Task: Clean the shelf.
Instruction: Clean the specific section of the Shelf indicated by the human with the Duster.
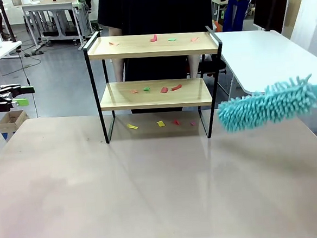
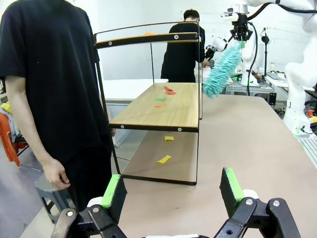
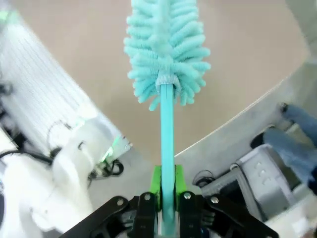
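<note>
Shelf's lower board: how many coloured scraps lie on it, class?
4, in a row on the shelf: orange scrap leftmost, green scrap, red scrap, second red scrap rightmost. None looks hidden.

This is a robotics lab in an open-plan research hall. A white jointed robot arm (image 2: 301,74) stands beside a broad beige-topped table (image 1: 162,178). Farther back, long white worktables on grey metal legs (image 1: 50,5) stand over a smooth grey floor (image 1: 57,77), with black cables (image 1: 31,51) trailing across it. A dark flat screen (image 1: 269,10) stands at the far right, and a brown cardboard box (image 1: 12,121) sits low at the left. A bench crowded with black stands and gear (image 2: 255,82) lines a plain white wall (image 2: 133,54).
</note>
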{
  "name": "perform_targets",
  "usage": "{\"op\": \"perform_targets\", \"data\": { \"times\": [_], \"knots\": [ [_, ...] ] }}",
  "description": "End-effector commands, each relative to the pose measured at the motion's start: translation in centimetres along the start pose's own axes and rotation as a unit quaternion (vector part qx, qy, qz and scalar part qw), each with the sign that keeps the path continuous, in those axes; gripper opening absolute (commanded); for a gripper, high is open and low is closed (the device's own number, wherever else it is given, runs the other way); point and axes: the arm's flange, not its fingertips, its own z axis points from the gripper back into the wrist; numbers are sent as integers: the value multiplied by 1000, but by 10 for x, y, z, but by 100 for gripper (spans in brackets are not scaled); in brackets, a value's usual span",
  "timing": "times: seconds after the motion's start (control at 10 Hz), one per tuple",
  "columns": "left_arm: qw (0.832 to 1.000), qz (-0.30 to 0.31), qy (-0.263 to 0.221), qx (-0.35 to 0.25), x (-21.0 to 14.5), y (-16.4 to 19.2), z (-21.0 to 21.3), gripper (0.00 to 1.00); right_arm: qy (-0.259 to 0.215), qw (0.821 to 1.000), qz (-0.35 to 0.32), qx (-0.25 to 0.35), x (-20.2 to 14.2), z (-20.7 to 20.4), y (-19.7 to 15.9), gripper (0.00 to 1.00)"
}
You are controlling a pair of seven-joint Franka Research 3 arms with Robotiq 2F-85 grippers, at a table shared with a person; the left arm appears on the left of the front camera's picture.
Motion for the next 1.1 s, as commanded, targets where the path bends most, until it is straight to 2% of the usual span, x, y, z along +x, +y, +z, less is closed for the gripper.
{"op": "perform_targets", "data": {
  "times": [0.0,0.2,0.3,0.5,1.0],
  "knots": [
    [1000,-1,1,1,1,-1,0,100,45,991,127,22,7,-16,17,13],
    [1000,-1,1,1,1,-1,0,100,58,975,209,40,17,-31,41,13],
    [1000,-1,1,1,1,-1,0,100,65,971,228,45,20,-39,47,13],
    [1000,-1,1,1,1,-1,0,100,57,971,222,70,29,-53,50,13],
    [1000,-1,1,1,1,-1,0,100,59,972,219,62,32,-44,51,13]
  ]
}}
